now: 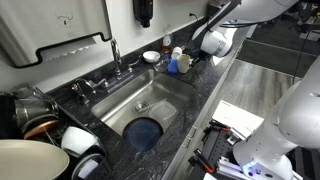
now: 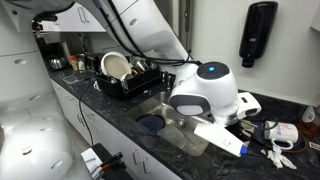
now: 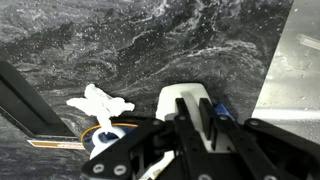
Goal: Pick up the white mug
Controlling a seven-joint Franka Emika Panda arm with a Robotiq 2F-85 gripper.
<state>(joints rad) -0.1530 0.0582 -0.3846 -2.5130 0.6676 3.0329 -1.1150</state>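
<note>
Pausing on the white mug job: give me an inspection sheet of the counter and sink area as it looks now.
Surface: dark speckled stone counter with a steel sink set into it.
Job's things: white mug on the counter, close beside a blue object.
Clutter: shallow white bowl; loaded dish rack; blue dish in the sink; white scrap near the mug.
Grippers: gripper right at the mug; cannot tell if the jaws are open or shut.
Cables: what look like dark leads on the counter.
Surroundings: faucet; wall soap dispenser.
</note>
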